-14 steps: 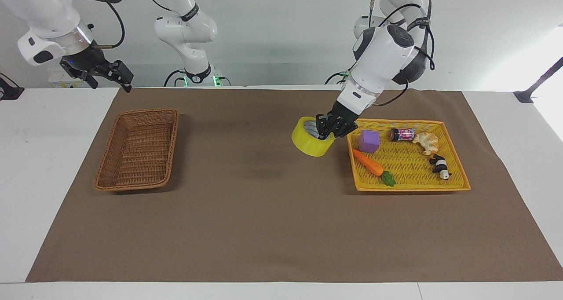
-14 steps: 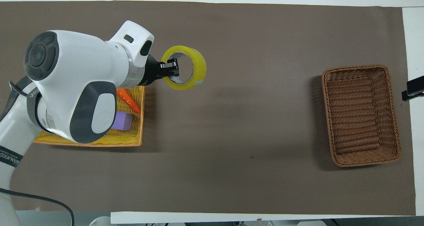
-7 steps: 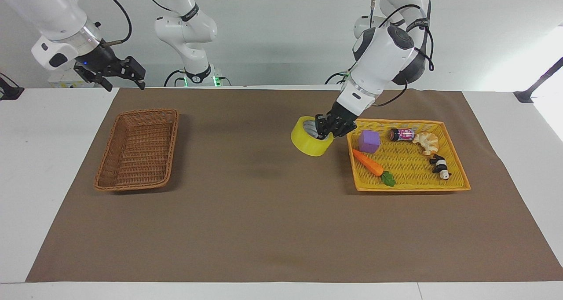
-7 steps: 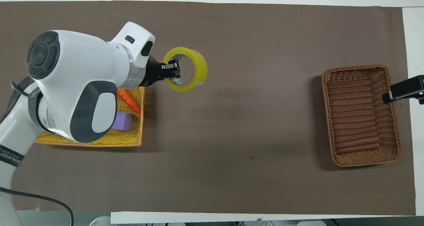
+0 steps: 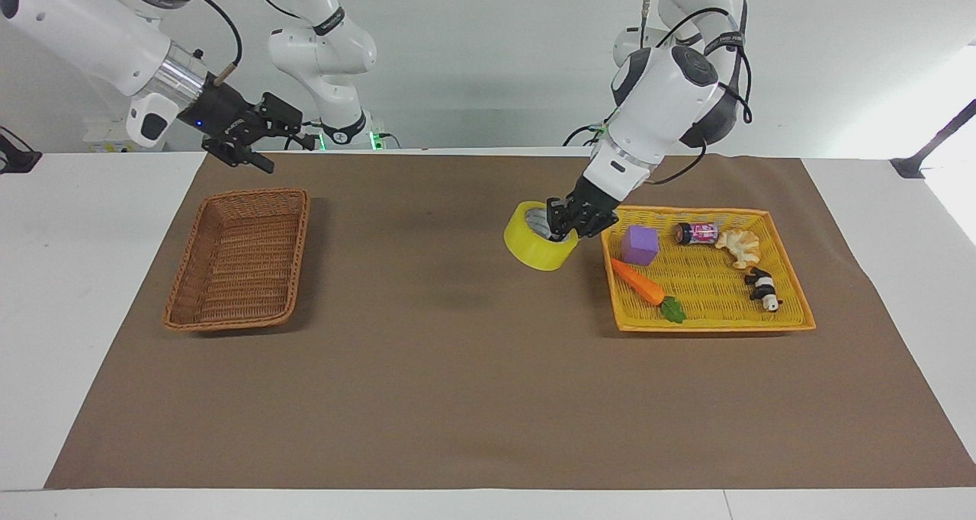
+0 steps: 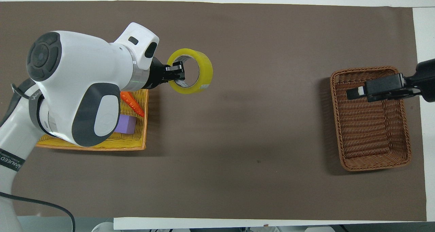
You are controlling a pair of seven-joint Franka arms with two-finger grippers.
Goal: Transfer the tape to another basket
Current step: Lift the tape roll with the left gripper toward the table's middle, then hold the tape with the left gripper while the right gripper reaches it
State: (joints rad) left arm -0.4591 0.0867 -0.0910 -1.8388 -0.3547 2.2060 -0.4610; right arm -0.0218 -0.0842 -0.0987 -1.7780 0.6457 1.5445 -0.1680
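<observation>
The yellow tape [image 5: 534, 250] is tilted just outside the yellow basket's [image 5: 709, 325] corner, toward the right arm's end of it. It also shows in the overhead view [image 6: 205, 68]. My left gripper [image 5: 563, 230] is shut on the tape's rim, one finger inside the pale core [image 6: 178, 73]. The roll is held clear of the mat. The brown wicker basket [image 5: 259, 194] stands empty at the right arm's end [image 6: 373, 164]. My right gripper [image 5: 288, 152] is open and empty in the air over that basket [image 6: 355, 93].
The yellow basket [image 6: 102, 146] holds a purple cube [image 5: 639, 245], a toy carrot [image 5: 637, 282], a small can [image 5: 698, 233], a bread piece [image 5: 738, 247] and a panda toy [image 5: 762, 289]. A brown mat [image 5: 457, 367] covers the table between the baskets.
My right gripper has swung in from the table's end to over the brown basket. My left gripper and the tape have shifted only slightly.
</observation>
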